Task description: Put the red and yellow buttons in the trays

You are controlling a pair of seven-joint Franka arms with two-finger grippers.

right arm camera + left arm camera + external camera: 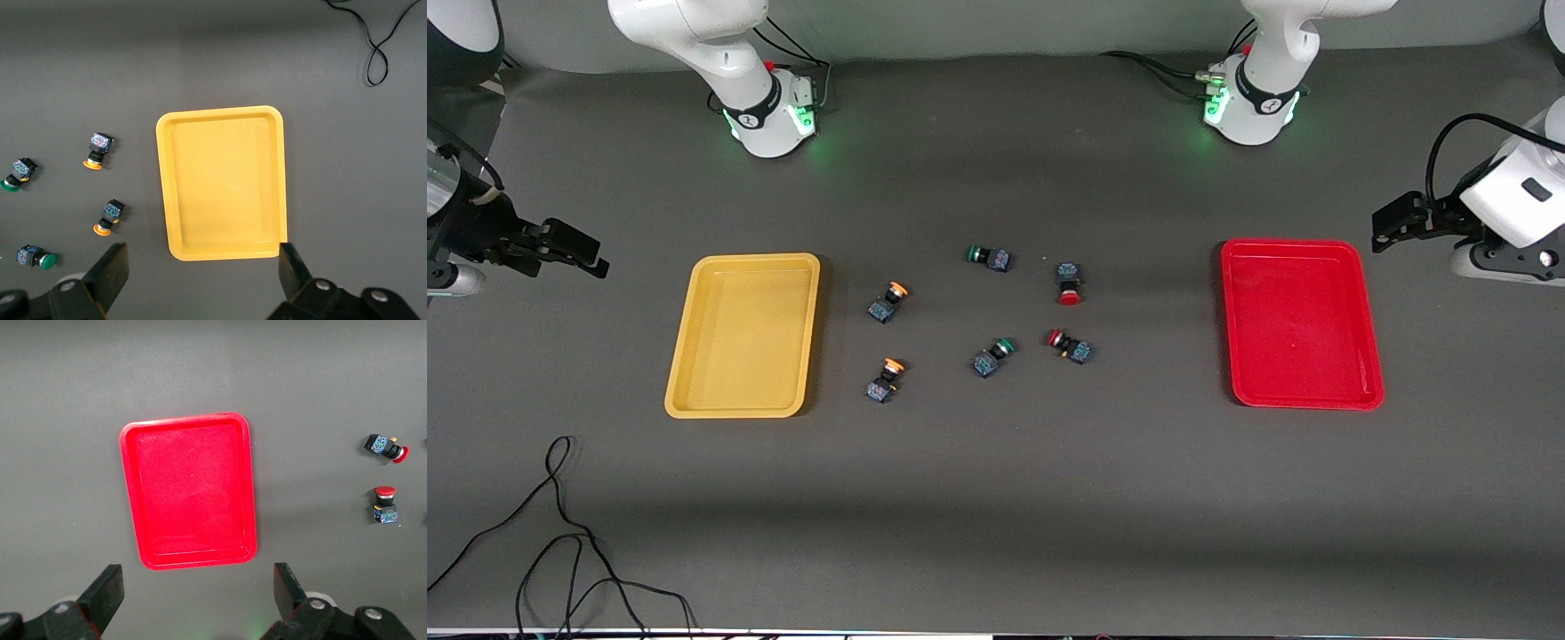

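Two yellow-capped buttons [888,302] [887,378] lie on the table beside the yellow tray [744,335]. Two red-capped buttons [1068,283] [1069,345] lie in the middle, toward the red tray [1301,324]. Both trays hold nothing. My left gripper [1385,227] hangs open in the air past the red tray at the left arm's end of the table; its wrist view shows that tray [189,490] and both red buttons [386,447] [385,505]. At the right arm's end, past the yellow tray [223,183], my right gripper [594,256] hangs open.
Two green-capped switches [989,257] [993,356] lie among the buttons in the middle. A thin black cable [560,533] loops over the table near the front camera, at the right arm's end. The mat is dark grey.
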